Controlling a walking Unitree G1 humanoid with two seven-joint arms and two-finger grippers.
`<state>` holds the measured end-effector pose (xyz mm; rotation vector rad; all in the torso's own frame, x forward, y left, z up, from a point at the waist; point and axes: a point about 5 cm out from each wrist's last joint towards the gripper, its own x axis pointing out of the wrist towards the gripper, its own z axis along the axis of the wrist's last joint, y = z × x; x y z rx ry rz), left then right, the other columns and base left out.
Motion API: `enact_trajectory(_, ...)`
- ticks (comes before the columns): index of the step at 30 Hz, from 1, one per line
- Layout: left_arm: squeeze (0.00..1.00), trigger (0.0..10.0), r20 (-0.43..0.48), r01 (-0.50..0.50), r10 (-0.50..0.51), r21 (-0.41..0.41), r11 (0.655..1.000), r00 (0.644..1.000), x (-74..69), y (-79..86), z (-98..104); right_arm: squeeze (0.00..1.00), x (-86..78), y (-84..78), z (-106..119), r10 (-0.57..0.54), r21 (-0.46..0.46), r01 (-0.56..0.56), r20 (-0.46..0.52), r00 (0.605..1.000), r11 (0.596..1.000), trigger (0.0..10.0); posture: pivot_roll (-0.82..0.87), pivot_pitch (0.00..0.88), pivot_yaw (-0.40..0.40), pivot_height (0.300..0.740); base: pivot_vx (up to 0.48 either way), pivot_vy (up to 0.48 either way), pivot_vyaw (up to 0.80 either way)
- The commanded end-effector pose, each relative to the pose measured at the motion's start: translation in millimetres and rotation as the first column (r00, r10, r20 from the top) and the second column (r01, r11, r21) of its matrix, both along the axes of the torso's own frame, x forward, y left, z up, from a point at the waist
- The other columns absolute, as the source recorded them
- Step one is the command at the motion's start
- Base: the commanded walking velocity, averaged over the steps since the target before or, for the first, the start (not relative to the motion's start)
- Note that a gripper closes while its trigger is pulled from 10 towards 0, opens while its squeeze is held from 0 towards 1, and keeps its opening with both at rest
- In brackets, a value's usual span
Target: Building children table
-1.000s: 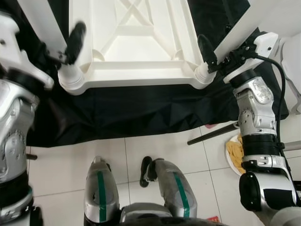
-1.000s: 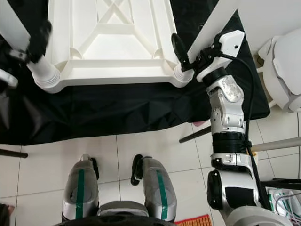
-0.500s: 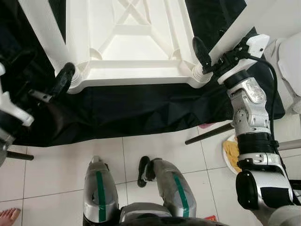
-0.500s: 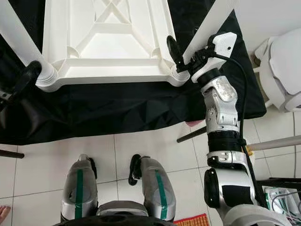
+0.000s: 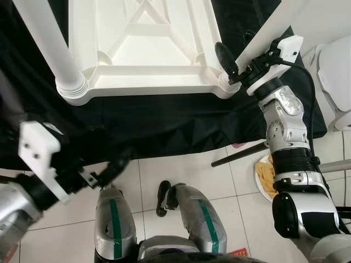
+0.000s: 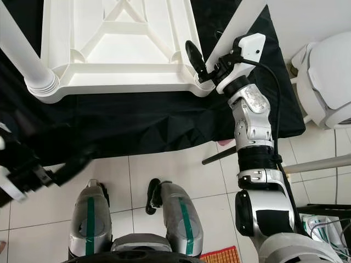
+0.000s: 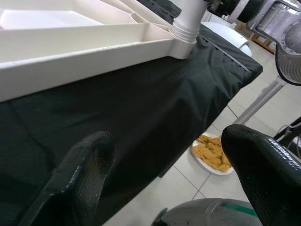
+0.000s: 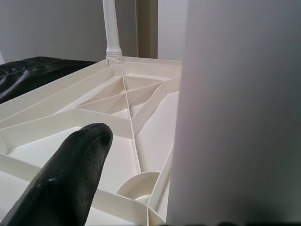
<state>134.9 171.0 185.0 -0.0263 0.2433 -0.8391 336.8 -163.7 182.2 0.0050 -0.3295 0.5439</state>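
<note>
On the black cloth (image 5: 164,129) spread over a raised table, an upturned white table (image 5: 148,60) is lying, near-left leg (image 5: 46,41) seated in its corner socket. Right hand (image 5: 237,64) is pinching the near-right leg (image 6: 241,27) just above its socket. Left hand (image 5: 104,174) is hanging spread over the cloth's near edge. Left wrist view: fingers (image 7: 84,174) are gaping, holding nothing. Right wrist view: leg looming beside one finger (image 8: 66,179). Plastic, judged light, stiff, slippery; gripping low near the socket is advisable.

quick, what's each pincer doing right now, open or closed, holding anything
Left pincer: open, holding nothing, at about the height of the cloth's near edge.
Right pincer: closed on the table leg at the tabletop's corner.
</note>
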Motion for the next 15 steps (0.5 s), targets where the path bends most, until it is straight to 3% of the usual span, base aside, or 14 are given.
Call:
enact_trajectory(1, 0.00, 10.0, 0.007, 0.017, -0.017, -0.017, 1.000, 1.000, 5.4, -2.4, -2.4, 0.00, 1.3, 3.2, -0.1, 0.015, -0.003, -0.015, 0.002, 1.000, 1.000, 10.0, 0.24, 0.150, -0.186, 0.740, 0.000, 0.000, 0.00)
enact_trajectory(3, 0.00, 10.0, 0.037, -0.065, 0.066, -0.033, 0.997, 0.997, 22.1, -2.7, -5.1, 0.00, 1.2, 5.3, -1.1, 0.017, 0.001, -0.017, 0.001, 1.000, 1.000, 10.0, 0.24, 0.149, -0.181, 0.740, 0.000, 0.000, 0.00)
enact_trajectory(9, 0.00, 10.0, 0.098, -0.167, 0.168, -0.023, 0.986, 0.981, 44.3, -2.5, -3.9, 0.00, 0.8, 7.7, -0.9, 0.019, 0.006, -0.019, 0.007, 1.000, 1.000, 10.0, 0.23, 0.144, -0.170, 0.740, 0.000, 0.000, 0.00)
enact_trajectory(10, 0.00, 10.0, 0.132, -0.228, 0.228, -0.014, 0.974, 0.965, 55.3, -1.4, -2.7, 0.00, 0.7, 7.3, -0.7, 0.015, 0.007, -0.015, 0.010, 1.000, 1.000, 10.0, 0.22, 0.141, -0.164, 0.740, 0.000, 0.000, 0.00)
enact_trajectory(15, 0.00, 10.0, 0.160, -0.275, 0.278, -0.039, 0.961, 0.947, 73.2, -7.7, -1.3, 0.00, -0.1, 4.9, -0.7, 0.001, 0.008, -0.001, 0.017, 1.000, 1.000, 10.0, 0.21, 0.134, -0.153, 0.740, 0.000, 0.000, 0.00)
